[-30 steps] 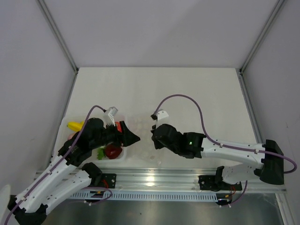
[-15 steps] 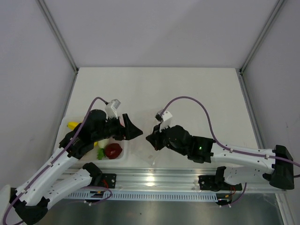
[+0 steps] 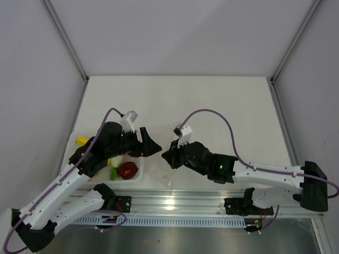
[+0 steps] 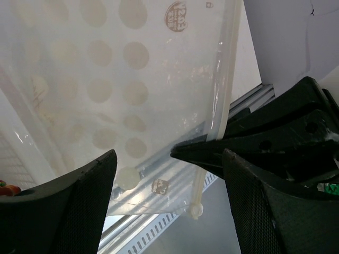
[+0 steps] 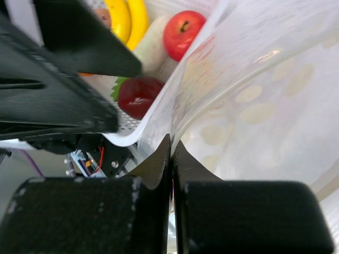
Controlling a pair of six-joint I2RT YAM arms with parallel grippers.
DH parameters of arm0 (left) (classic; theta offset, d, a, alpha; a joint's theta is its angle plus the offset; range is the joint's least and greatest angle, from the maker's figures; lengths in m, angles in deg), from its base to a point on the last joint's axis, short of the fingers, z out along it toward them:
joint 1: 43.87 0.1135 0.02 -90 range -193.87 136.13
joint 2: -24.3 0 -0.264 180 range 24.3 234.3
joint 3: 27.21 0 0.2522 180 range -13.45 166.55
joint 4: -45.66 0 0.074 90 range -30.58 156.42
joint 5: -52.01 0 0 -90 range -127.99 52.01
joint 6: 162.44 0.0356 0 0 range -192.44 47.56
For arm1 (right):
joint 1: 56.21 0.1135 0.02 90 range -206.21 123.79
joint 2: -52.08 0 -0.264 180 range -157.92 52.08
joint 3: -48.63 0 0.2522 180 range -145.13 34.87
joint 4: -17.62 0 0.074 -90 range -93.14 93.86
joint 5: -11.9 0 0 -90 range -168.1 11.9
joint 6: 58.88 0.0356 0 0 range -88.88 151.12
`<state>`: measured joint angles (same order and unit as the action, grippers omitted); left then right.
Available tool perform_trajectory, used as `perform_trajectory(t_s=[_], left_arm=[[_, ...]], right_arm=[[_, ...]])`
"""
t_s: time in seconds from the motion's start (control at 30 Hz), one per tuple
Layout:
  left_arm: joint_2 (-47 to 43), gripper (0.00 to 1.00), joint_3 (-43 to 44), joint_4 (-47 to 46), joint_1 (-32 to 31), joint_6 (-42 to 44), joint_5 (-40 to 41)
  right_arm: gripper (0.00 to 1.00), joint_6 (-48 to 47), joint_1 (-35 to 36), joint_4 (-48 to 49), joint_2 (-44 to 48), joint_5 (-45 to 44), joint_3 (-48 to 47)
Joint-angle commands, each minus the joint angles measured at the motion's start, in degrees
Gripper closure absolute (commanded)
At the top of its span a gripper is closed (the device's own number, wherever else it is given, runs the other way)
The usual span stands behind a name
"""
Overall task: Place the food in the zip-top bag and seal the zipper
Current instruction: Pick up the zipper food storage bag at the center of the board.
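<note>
The zip-top bag (image 3: 160, 170) hangs between the two grippers, just off the right end of the tray (image 3: 133, 180), near the front edge of the table (image 3: 212, 106). It is one clear bag printed with pale round dots.

The right gripper (image 5: 172, 153) is pressed fully closed, and the bag's film (image 5: 254, 79) rises straight out of its fingertips, so it pinches the bag at its edge. In the left wrist view the same pointed tip (image 4: 180, 152) meets the zipper (image 4: 225, 69), a thin pale strip running down the bag's right side (image 4: 132, 79).

The left gripper (image 4: 169, 159) stands wide and holds nothing. Its two fingers (image 4: 79, 206) frame the lower part of the bag, with the zipper strip falling between them. Whether either finger touches the film cannot be told. From above, its tips (image 3: 153, 148) sit just left of the right gripper (image 3: 167, 156).

All the food lies in the tray, outside the bag, below and behind the left gripper:
- one red apple (image 5: 183, 26)
- one dark red round one (image 5: 139, 94)
- one yellow banana (image 5: 127, 18) with two lobes
- one white radish (image 5: 153, 47) with green leaves
- one orange one (image 5: 102, 15), mostly hidden
- one brownish-pink round one

That makes six pieces, two grippers, one bag and one tray.
</note>
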<state>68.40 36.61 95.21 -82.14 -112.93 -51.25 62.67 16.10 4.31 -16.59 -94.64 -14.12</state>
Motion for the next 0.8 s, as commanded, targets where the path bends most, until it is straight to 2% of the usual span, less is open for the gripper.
perform_trajectory(t_s=[0.0, 0.17, 0.43, 0.77], left_arm=[[-2.43, 0.19, -0.05, -0.19, -0.50, 0.94, 2.09], [-6.82, 0.24, -5.50, -1.43, -2.60, 0.59, 1.83], [-13.50, 0.20, -10.51, -3.18, -11.04, -0.99, 9.47], [-10.36, 0.16, -10.16, -5.83, -21.41, -5.03, 22.11]], right_arm=[[1.00, 6.14, 0.28, -4.13, 2.38, -7.27, -0.84], [1.00, 8.52, -1.38, -9.05, 3.27, -5.62, -2.16], [1.00, 14.75, -2.71, -15.21, -1.02, -7.02, -9.18], [1.00, 26.01, 1.51, -18.02, -8.32, -14.13, -16.91]])
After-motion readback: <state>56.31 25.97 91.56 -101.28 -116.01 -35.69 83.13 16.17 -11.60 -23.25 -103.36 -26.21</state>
